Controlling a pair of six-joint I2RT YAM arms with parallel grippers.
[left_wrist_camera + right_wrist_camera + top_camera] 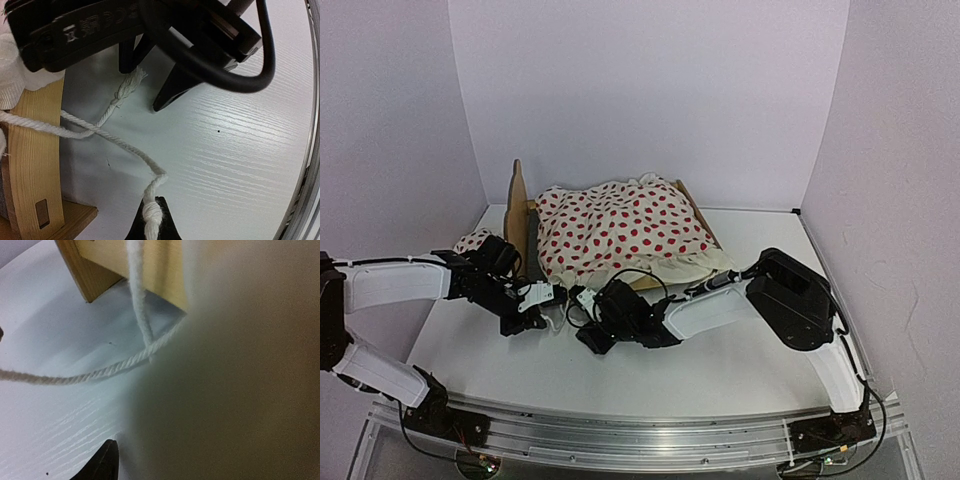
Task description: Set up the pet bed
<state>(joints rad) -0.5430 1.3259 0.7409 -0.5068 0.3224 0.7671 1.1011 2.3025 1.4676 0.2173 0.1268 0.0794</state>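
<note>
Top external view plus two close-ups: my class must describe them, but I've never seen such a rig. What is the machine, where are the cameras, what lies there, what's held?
Two robot arms are bolted to a table, each ending in a two-finger gripper. The wide picture looks down from above and behind them; the close-ups come from a camera on each wrist. On the table stands a wooden pet bed under a red-dotted blanket, a dotted pillow beside it. The left gripper is shut on the knotted end of a white cord coming from the bed. The right gripper is open beside the cord's frayed end, holding nothing.
</note>
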